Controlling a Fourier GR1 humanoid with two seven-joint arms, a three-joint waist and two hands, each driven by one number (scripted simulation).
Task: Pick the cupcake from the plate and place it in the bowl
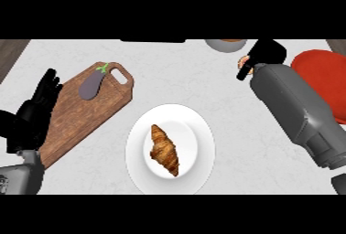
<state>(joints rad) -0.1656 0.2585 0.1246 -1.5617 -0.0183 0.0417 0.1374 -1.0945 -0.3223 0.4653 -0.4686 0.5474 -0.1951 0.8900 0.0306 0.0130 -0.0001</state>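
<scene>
Right hand (265,54) at far right of worktop (236,109), fingers curled round a small object, mostly hidden; likely the cupcake (244,61), just beside a grey bowl (225,45) at the top edge. Left hand (40,98) open, resting at left edge. White plate (196,137) carries a croissant (164,150). Eggplant (92,84) lies on wooden cutting board (81,114). Red plate (327,75) far right.

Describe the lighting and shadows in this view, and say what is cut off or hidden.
Head view: even, soft light, no glare on the white plate; the croissant casts only a faint shadow. The bowl is cut by the top band, and the right hand hides most of what it holds.
</scene>
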